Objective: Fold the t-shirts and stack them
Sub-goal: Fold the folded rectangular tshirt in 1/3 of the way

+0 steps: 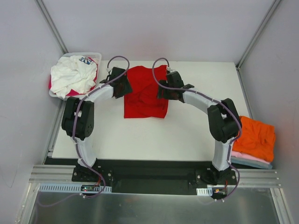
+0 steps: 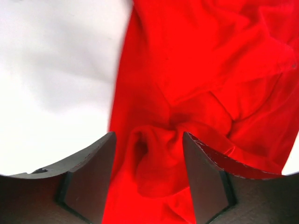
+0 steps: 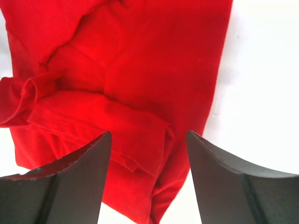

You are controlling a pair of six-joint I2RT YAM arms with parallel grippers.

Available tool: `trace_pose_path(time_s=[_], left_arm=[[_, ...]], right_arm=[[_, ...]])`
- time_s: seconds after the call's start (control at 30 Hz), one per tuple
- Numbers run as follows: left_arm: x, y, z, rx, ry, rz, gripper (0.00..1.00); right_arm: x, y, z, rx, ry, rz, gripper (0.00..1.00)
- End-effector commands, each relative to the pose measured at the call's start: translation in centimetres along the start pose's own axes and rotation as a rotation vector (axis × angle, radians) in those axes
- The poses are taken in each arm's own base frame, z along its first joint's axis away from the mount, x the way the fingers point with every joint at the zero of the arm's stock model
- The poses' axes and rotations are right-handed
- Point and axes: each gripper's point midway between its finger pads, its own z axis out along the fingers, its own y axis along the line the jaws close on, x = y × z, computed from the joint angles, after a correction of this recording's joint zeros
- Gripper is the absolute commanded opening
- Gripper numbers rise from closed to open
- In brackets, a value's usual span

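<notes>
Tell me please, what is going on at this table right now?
Two robot arms are working on a red t-shirt lying on the table. The left gripper and the right gripper are both open, each low over the shirt with rumpled red cloth between its jaws, nothing clamped. An orange shirt tops a stack at the right edge; a white shirt lies crumpled in the basket at far left.

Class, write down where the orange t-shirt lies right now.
In the top view the orange t-shirt lies at the near right edge of the table, on top of a pink t-shirt, just right of the right arm's elbow.
</notes>
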Motion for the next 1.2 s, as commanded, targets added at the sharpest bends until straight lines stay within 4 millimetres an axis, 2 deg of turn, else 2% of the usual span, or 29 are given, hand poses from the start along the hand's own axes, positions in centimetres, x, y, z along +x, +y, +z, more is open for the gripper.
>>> trace_pose_path(time_s=[0.0, 0.03, 0.07, 0.1, 0.17, 0.2, 0.23, 0.3, 0.47, 0.5, 0.7, 0.87, 1.17], left_arm=[[-2.1, 0.0, -4.8, 0.033, -0.082, 0.087, 0.56], [-1.9, -0.3, -5.8, 0.058, -0.084, 0.098, 0.51], [0.1, -0.1, -5.8, 0.087, -0.027, 0.111, 0.48], [0.7, -0.2, -6.4, 0.109, -0.016, 0.130, 0.45], [3.4, -0.5, -6.6, 0.171, 0.067, 0.136, 0.34], [4.2, -0.5, -6.6, 0.184, 0.091, 0.137, 0.31], [4.8, -0.7, -6.6, 0.199, 0.108, 0.139, 0.25], [6.3, -1.1, -6.2, 0.237, 0.157, 0.137, 0.21], [7.9, -1.4, -4.6, 0.237, 0.216, 0.133, 0.17], [7.9, -1.4, -4.3, 0.234, 0.220, 0.131, 0.17], [8.0, -1.8, -2.2, 0.224, 0.244, 0.122, 0.15], [7.0, -2.1, -1.1, 0.206, 0.223, 0.113, 0.15], [5.0, -2.5, -0.8, 0.211, 0.189, 0.105, 0.16]], right_arm=[[-2.4, 1.2, -4.7, 0.004, -0.088, -0.074, 0.67], [-1.5, 1.3, -5.1, 0.012, -0.058, -0.099, 0.62], [-1.0, 1.6, -5.5, 0.012, -0.047, -0.117, 0.57], [0.4, 2.2, -5.6, 0.007, -0.014, -0.148, 0.43], [2.1, 3.3, -5.7, -0.020, 0.015, -0.176, 0.33], [2.9, 3.3, -5.4, -0.021, 0.025, -0.175, 0.22], [3.3, 3.6, -5.3, -0.029, 0.031, -0.179, 0.20], [4.1, 3.9, -4.5, -0.038, 0.059, -0.173, 0.15], [5.2, 4.2, -3.3, -0.056, 0.104, -0.165, 0.13], [5.7, 4.0, -2.8, -0.048, 0.119, -0.165, 0.13], [5.7, 4.2, -1.0, -0.042, 0.136, -0.174, 0.13], [5.3, 4.0, 0.4, -0.027, 0.129, -0.167, 0.12], [3.5, 3.6, 0.1, -0.022, 0.092, -0.151, 0.11]])
